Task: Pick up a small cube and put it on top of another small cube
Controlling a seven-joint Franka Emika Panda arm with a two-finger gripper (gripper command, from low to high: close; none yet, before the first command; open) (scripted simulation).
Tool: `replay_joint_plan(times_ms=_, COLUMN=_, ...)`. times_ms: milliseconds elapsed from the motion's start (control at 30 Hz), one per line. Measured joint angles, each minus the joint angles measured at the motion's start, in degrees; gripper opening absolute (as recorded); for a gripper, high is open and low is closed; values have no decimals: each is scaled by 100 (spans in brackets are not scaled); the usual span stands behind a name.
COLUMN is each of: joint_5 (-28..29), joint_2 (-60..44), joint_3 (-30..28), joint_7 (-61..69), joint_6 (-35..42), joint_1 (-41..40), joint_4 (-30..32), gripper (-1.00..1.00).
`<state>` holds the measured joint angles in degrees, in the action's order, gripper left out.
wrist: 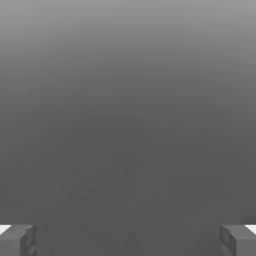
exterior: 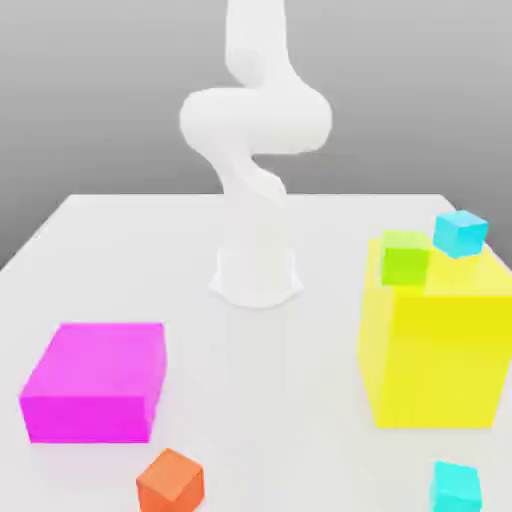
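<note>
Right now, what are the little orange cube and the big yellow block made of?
The orange cube and the yellow block both look like smooth, matte plastic or painted foam: flat even colour, no grain, no shine. It's a simulator's render, so that's only a guess.

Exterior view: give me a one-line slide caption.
White arm behind magenta block, small orange cube, two cyan cubes, and a lime cube on the yellow block.

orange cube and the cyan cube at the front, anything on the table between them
Nothing: in the exterior view, bare white table runs from the orange cube to the front cyan cube.
</note>
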<state>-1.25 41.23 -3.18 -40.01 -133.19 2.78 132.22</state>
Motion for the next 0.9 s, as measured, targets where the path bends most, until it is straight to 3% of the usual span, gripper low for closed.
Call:
replay_joint_plan(times_ms=500, joint_5=-1182, joint_2=-2798, joint_3=-1556, joint_7=3828, joint_6=-828, joint_1=1184, joint_4=259, gripper=0)
replay_joint_plan(times_ms=733, joint_5=-1689, joint_2=-4084, joint_3=-1746, joint_7=5566, joint_6=-1211, joint_1=1207, joint_4=379, gripper=0)
replay_joint_plan(times_ms=900, joint_5=-1720, joint_2=-4914, joint_3=-1722, joint_7=6576, joint_6=-1550, joint_1=1046, joint_4=487, gripper=0)
